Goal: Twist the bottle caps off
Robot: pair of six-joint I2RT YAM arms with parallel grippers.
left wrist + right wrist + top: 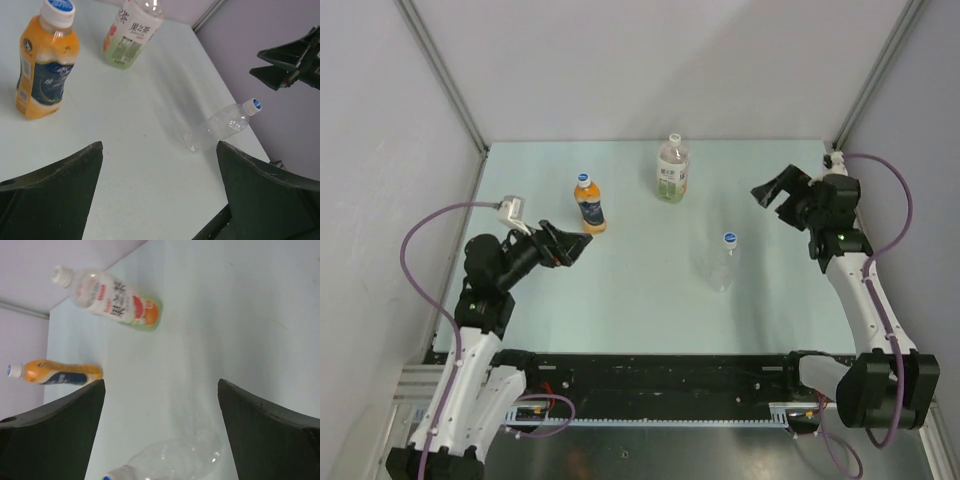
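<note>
Orange bottle, blue cap, near left gripper

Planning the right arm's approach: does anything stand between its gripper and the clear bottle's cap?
Nothing visible does. Only bare table lies between the open right gripper and the blue cap on the clear bottle.

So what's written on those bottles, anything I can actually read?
"果之茶", as best it reads: on the green-label bottle.
Orange bottle: the dark label's print is too blurred to read.
Clear bottle: no label or text visible.
</note>
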